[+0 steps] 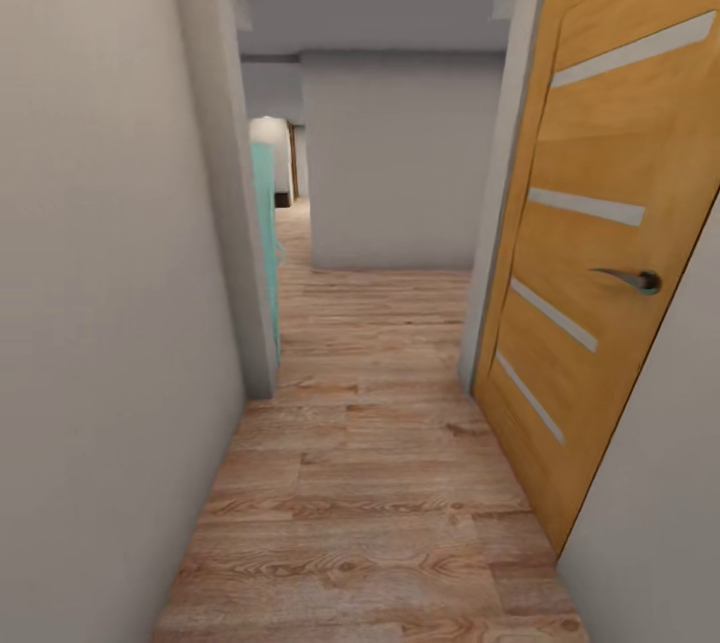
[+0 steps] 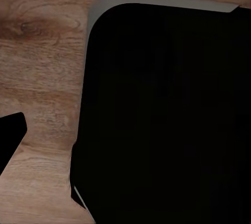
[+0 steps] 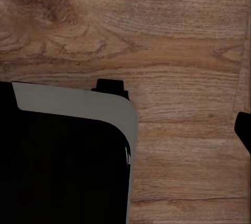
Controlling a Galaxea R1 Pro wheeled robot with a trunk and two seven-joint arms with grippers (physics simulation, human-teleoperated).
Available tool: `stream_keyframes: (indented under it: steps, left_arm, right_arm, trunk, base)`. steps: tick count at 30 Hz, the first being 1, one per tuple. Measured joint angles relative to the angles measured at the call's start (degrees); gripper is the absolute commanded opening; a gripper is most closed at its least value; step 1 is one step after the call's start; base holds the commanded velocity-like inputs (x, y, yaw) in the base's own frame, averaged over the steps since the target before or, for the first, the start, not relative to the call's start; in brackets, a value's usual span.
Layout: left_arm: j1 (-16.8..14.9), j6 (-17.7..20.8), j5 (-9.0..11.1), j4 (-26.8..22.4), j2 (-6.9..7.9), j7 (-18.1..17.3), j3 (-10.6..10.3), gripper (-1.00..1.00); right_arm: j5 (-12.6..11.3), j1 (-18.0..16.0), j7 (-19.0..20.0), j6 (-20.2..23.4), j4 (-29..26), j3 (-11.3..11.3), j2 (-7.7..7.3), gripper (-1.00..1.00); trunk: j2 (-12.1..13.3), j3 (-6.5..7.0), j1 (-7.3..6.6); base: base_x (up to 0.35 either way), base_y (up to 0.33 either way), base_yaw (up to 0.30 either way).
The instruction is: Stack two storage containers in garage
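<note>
- A narrow hallway runs ahead, floored in light wood planks [image 1: 370,483] with strong grain and knots.
- A plain grey-white wall [image 1: 100,323] closes in tight on the left side, ending at a corner post partway down the passage.
- Just past that corner a thin strip of something teal [image 1: 266,243] stands upright against the wall edge; I cannot tell what it is.
- On the right a tall orange-brown wooden door [image 1: 590,253] stands tilted in the head view, with four pale slanted strips set into it and a dark metal lever handle [image 1: 630,278] near its right edge.
- Straight ahead a blank grey wall block [image 1: 400,163] faces the corridor; the floor bends off to its left towards a small arched opening [image 1: 272,158] further away.
- The ceiling is grey and shadowed above.
- In the left wrist view a big black rounded body with a pale grey rim [image 2: 167,114] sits over the plank floor [image 2: 42,67]; a dark wedge juts in at one edge.
- In the right wrist view the same kind of black, grey-edged body [image 3: 63,161] sits over wood planks [image 3: 172,41].
- As for either gripper, I cannot tell if its fingers are apart or together.
- From here, I cannot say where the storage containers are.
</note>
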Motion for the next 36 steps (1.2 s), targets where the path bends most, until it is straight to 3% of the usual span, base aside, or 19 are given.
stream_keyframes:
  steps: [36]
  left_arm:
    - [0.0,0.2,-0.1,0.4,-0.13,0.0,-0.1,1.0]
  right_arm:
    - [-0.7,0.0,0.0,-0.4,0.0,-0.3,-0.18,1.0]
  trunk:
    - [0.0,0.0,0.0]
  base:
    - [0.324,-0.001,0.006]
